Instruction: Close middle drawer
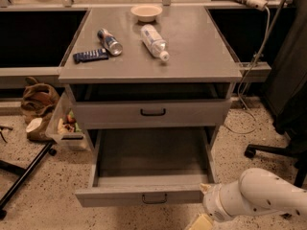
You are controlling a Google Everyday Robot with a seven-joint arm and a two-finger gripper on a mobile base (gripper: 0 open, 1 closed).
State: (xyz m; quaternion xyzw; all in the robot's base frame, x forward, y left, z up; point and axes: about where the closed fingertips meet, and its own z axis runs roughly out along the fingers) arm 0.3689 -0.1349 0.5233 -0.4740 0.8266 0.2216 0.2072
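Note:
The middle drawer is pulled far out of the grey cabinet. Its deep interior holds nothing, and its flat front carries a small dark loop handle. The upper drawer above it is pushed in. My gripper is at the bottom edge of the view, just below and in front of the right end of the middle drawer's front. Most of it is cut off by the frame. My white arm reaches in from the lower right.
On the cabinet top lie a bowl, a plastic bottle, a can and a blue packet. On the floor to the left are a brown bag, a clear bin and a black stand leg. A chair base stands to the right.

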